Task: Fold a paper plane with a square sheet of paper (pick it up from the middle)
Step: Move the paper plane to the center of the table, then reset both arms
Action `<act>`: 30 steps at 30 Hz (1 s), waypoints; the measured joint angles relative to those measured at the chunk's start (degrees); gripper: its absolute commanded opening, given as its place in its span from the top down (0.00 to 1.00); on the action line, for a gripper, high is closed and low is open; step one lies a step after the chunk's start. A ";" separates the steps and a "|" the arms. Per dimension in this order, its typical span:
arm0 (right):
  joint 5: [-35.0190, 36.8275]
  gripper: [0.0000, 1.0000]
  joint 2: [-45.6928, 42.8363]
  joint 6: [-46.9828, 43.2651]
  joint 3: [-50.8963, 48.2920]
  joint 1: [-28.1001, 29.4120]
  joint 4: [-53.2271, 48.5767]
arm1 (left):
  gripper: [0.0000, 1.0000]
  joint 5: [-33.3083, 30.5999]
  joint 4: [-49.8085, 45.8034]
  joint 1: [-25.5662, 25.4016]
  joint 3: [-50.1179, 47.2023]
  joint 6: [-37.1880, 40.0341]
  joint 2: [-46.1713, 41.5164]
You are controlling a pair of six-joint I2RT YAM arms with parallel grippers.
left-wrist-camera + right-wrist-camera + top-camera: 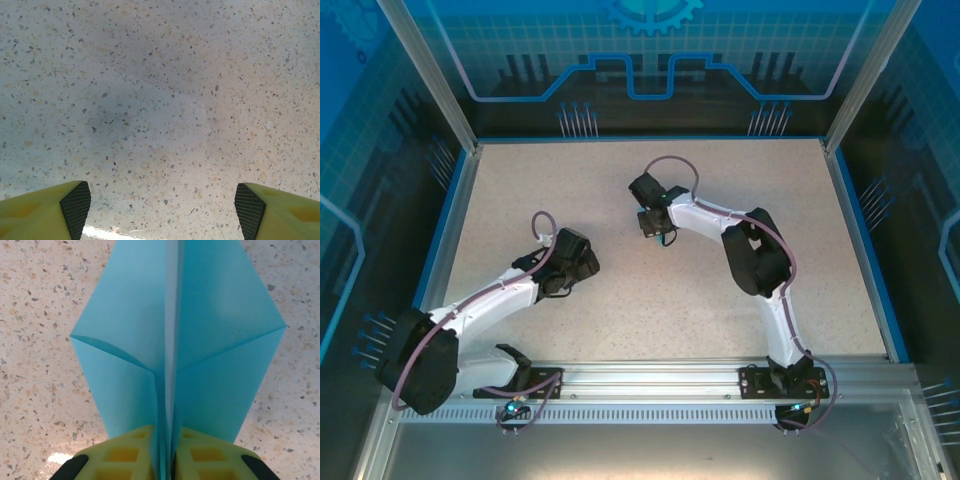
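The square sheet of paper is folded into a light-blue paper plane [215, 340] with creased wings that spread left and right of a central keel. My right gripper [166, 457] is shut on that keel, and the paper layers stand upright between its yellow fingers [125, 455]. From above, the right gripper [656, 226] points down near the middle of the table. My left gripper [162, 210] stands wide open over bare table with nothing between its pads [75, 207]. In the top view the left gripper [582, 262] is left of centre, apart from the right one.
The speckled beige table [620, 320] has a blue rim [448, 215] on its sides and clear walls behind. A metal rail [650, 378] carrying both arm bases runs along the near edge.
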 measured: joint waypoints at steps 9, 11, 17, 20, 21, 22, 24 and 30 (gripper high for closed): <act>-2.38 0.78 1.20 0.04 1.18 0.02 -1.57 | 0.17 -0.33 -0.57 0.07 0.00 0.00 0.00; -2.80 0.77 1.20 0.04 1.70 0.04 -2.05 | 0.16 -0.61 -1.03 0.15 0.00 0.02 0.00; -5.44 0.64 -1.77 0.33 1.73 0.04 -3.56 | 0.12 -1.70 -3.06 0.68 0.96 1.07 -0.24; -6.16 0.53 -7.50 0.37 0.50 0.07 -3.50 | 0.10 -2.54 -4.22 1.64 2.43 1.79 -1.25; -6.25 0.49 -9.84 0.33 -0.28 0.07 -3.26 | 0.10 -2.84 -4.50 2.10 2.93 2.25 -1.68; -6.23 0.46 -13.00 0.48 -1.22 0.02 -3.17 | 0.09 -3.13 -4.79 2.73 3.43 2.71 -2.27; -5.95 0.39 -18.51 0.52 -3.19 -0.17 -2.40 | 0.07 -3.50 -5.49 4.31 4.46 4.00 -3.54; 0.22 0.17 -35.08 0.85 -13.35 -4.44 0.48 | 0.02 -4.74 -5.75 11.08 6.40 9.49 -7.34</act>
